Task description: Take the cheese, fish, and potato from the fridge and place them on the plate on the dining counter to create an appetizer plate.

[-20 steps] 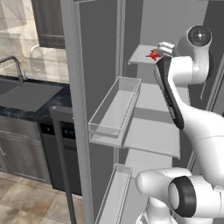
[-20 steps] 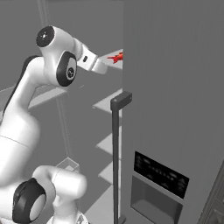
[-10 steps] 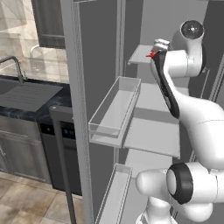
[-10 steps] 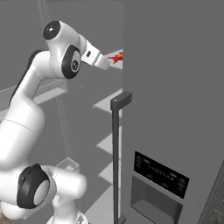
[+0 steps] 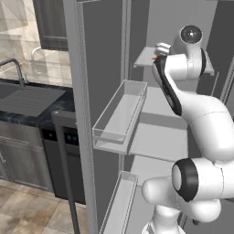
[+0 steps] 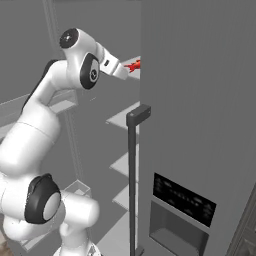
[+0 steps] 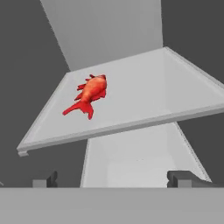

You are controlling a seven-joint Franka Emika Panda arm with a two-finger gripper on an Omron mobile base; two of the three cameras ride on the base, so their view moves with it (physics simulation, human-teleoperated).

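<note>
The fish point(image 7: 89, 95) lies flat on an upper shelf point(image 7: 144, 94) of the fridge point(image 6: 200, 100), toward the shelf's left half as the hand camera sees it, tail end nearer the front lip and head pointing further in, with bare shelf all round it. From the right side of the room its red shape point(image 6: 133, 65) peeks out just past the edge of the fridge door, right ahead of the arm's wrist. The pincer point(image 7: 116, 178) hangs short of the shelf's front edge and a little below it, its two dark tips spread wide apart with nothing between them. To my eye the step is the reach for the fish, and it isn't lined up yet: the hand needs to rise above the lip, slide in and drift toward the fish's side before closing. I'd close across the narrow body, not along its length, since the fins and tail look like poor purchase. The risk I'd watch is clipping the shelf's front edge on the way in, or nudging the fish deeper. The clear door bin point(image 5: 119, 116) sits lower and out of the path.
</note>
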